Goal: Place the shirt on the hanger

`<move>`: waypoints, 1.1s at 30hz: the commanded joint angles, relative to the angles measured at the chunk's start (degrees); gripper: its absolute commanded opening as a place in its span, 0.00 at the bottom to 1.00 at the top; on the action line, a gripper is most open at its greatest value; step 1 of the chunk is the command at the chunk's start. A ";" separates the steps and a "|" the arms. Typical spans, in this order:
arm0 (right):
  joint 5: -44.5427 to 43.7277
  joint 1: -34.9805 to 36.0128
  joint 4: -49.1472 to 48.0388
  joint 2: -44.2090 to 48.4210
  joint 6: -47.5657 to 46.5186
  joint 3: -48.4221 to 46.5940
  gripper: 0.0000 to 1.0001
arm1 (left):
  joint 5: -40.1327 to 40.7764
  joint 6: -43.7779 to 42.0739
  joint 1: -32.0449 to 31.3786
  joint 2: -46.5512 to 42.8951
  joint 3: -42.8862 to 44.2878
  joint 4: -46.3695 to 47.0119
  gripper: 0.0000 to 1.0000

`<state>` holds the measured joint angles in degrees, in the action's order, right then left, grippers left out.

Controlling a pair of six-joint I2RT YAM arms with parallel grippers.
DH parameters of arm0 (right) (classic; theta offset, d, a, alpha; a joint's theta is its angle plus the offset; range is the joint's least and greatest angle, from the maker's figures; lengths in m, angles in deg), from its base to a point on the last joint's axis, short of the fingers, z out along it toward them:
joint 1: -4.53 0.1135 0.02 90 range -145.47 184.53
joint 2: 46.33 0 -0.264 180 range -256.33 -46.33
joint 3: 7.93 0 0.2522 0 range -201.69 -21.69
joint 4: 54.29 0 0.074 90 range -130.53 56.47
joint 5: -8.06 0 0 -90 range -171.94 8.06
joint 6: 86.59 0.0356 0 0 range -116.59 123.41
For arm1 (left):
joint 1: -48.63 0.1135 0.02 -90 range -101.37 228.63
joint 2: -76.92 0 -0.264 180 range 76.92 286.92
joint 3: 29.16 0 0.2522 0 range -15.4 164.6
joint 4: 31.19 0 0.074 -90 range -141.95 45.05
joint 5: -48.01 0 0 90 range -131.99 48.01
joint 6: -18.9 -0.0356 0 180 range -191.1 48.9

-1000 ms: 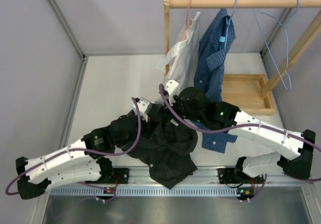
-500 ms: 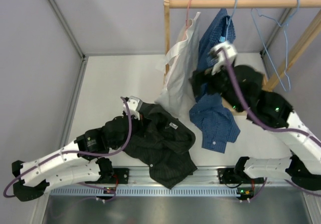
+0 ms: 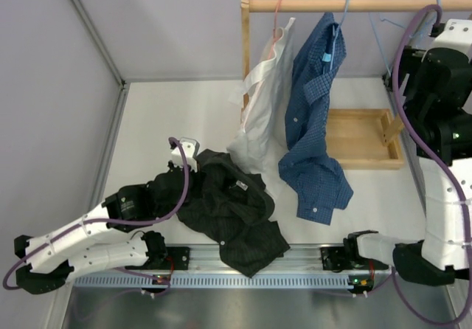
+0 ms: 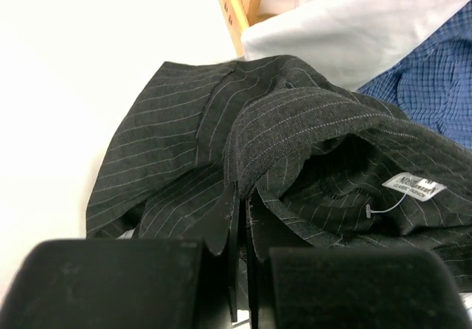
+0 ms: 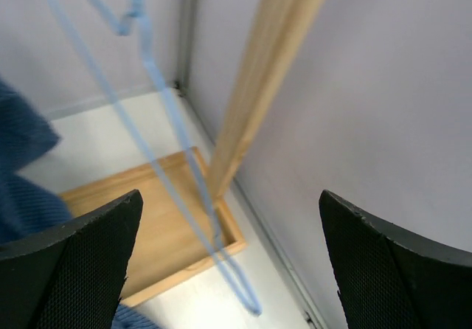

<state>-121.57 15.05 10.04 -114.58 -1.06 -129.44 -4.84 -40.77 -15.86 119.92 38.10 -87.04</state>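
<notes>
The shirt point(image 3: 232, 215), dark with fine stripes, lies crumpled on the table near the front. My left gripper point(image 3: 193, 168) is at its left edge. In the left wrist view that gripper point(image 4: 242, 196) is shut on a fold of the shirt point(image 4: 317, 144), whose neck label shows. The hanger point(image 3: 382, 41), a thin light-blue wire, hangs from the wooden rail at the far right, partly hidden by my raised right arm point(image 3: 442, 85). In the right wrist view my right gripper point(image 5: 228, 262) is open and empty, with the hanger point(image 5: 177, 159) just beyond its fingers and untouched.
A wooden rack stands at the back right with a rail point(image 3: 354, 4), a slanted leg point(image 5: 258, 78) and a base tray point(image 3: 361, 133). On it hang a white shirt point(image 3: 265, 100) and a blue checked shirt point(image 3: 313, 122), whose hem rests on the table. Walls are close on the right.
My right gripper let go at the shirt, opened, and rose to the right up to the rail beside the hanger. My left gripper drew back left, still shut on the shirt.
</notes>
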 commanded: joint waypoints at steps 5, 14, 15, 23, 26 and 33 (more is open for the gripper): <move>17.46 -14.12 6.21 -4.00 -0.63 2.00 0.99 | -0.58 -1.41 0.24 -3.19 -1.11 -3.35 0.00; 34.29 -16.41 4.03 -2.95 3.50 6.13 0.35 | -0.58 -1.59 0.15 -6.00 -1.99 -3.27 0.00; 33.32 -16.41 3.49 -2.16 3.33 6.49 0.36 | -0.76 -1.59 0.15 -6.18 -2.16 -3.27 0.00; 33.40 -16.41 2.78 -2.77 2.01 6.75 0.19 | -2.25 -1.59 0.15 -7.05 -2.34 -3.18 0.00; 34.80 -16.41 2.00 -1.72 2.36 8.16 0.12 | -1.99 -1.41 0.15 -7.67 -2.34 -3.18 0.00; 35.94 -16.41 1.47 0.13 2.97 9.57 0.00 | 1.25 -0.62 0.15 -8.72 -2.34 -3.18 0.00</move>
<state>-87.48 -0.53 14.52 -116.89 1.43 -119.93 -6.35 -41.58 -15.86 112.29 35.80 -90.36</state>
